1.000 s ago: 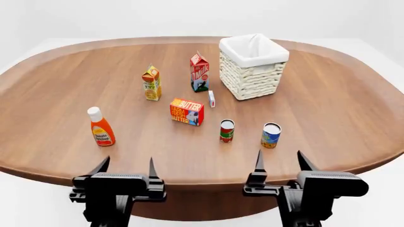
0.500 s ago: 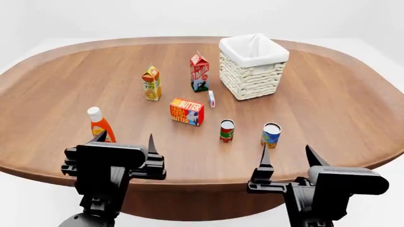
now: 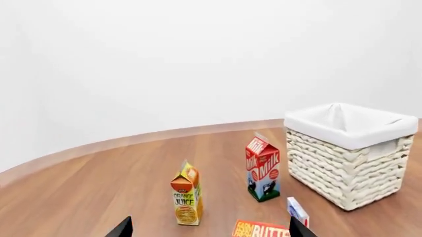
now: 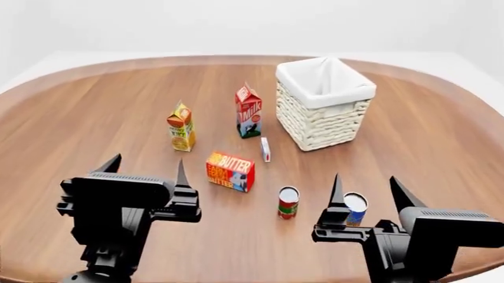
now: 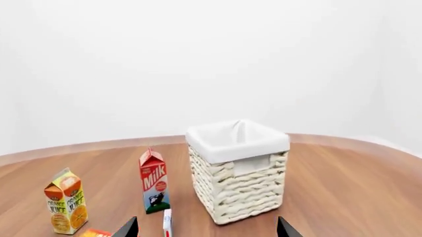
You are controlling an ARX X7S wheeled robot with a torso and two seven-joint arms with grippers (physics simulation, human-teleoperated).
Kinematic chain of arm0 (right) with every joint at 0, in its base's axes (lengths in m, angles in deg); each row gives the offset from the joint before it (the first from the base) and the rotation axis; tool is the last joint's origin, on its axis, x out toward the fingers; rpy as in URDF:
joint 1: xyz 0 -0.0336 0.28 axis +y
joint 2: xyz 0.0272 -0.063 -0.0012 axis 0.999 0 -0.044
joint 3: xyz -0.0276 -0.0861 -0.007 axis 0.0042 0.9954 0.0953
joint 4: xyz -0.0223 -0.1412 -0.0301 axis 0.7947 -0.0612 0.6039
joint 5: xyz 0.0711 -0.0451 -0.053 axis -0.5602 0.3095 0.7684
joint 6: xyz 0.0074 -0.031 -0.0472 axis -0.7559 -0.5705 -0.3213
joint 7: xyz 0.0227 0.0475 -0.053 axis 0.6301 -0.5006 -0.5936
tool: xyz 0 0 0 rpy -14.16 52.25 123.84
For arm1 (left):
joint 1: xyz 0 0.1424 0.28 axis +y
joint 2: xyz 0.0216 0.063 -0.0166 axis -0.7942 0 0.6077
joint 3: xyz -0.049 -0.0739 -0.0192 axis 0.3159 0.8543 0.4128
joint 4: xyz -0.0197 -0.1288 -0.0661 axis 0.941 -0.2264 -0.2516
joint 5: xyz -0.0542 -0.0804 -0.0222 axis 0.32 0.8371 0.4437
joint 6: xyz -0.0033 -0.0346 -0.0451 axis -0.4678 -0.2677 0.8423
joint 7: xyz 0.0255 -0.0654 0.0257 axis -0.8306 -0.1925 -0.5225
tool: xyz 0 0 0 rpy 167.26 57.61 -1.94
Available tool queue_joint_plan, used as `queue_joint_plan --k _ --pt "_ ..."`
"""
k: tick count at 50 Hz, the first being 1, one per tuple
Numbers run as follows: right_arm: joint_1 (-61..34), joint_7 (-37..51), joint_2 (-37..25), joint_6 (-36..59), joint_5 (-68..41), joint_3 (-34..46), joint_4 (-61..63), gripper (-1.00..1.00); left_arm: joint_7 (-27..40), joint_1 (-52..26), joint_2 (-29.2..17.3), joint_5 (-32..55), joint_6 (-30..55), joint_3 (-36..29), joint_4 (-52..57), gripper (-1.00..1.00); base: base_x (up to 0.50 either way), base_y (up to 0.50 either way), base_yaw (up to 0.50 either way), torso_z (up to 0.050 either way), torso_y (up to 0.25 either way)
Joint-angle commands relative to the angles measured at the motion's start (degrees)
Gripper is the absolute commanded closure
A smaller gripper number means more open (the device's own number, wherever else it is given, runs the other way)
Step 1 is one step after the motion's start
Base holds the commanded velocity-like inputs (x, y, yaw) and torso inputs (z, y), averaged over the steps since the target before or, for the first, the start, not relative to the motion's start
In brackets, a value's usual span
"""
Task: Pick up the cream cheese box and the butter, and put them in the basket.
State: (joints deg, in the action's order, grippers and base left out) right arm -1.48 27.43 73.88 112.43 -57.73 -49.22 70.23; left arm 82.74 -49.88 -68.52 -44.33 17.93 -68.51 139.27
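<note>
Butter (image 4: 230, 171) sits just ahead of left tool (image 4: 146, 171), w/ cream cheese box (image 4: 265, 149) a bit past it, near basket (image 4: 324, 103). Both tools, left & right tool (image 4: 367, 190), are wide, holding nothing. Step: reaching. Next, I think: left tool goes fwd & down over butter.

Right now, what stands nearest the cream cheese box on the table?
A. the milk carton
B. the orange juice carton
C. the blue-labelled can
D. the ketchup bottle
A: the cream cheese box stands just in front of the milk carton, between it and the basket; the other items sit farther off.
</note>
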Motion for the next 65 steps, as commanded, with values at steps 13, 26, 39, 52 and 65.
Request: queue_joint_plan --k 13,26,39,52,65 --pt "1.5 -1.1 -0.5 -4.3 -2.3 0.3 2.7 -1.00 1.1 0.0 -0.9 0.9 1.6 0.3 3.5 -1.00 0.50 0.00 0.00 0.000 0.000" --pt "1.3 -0.3 -1.1 -5.1 -1.3 1.2 1.7 -1.00 1.5 0.1 -1.2 1.4 1.1 -0.2 3.2 -1.00 0.50 0.00 0.00 0.000 0.001" --pt "1.0 1.2 -1.5 -4.5 -0.4 2.2 1.3 -1.00 1.9 0.1 -1.5 1.8 1.0 -0.2 3.1 -1.00 0.37 0.00 0.00 0.000 0.001" --pt "1.1 2.3 -1.9 -4.8 -0.1 2.5 1.8 -1.00 2.4 -0.2 -1.8 2.5 1.6 -0.2 3.6 -1.00 0.00 0.00 0.00 0.000 0.001" --pt "1.0 2.5 -1.8 -5.8 -1.8 1.5 0.9 -1.00 2.8 0.1 -2.1 2.8 0.9 -0.7 3.2 -1.00 0.42 0.00 0.00 0.000 0.000"
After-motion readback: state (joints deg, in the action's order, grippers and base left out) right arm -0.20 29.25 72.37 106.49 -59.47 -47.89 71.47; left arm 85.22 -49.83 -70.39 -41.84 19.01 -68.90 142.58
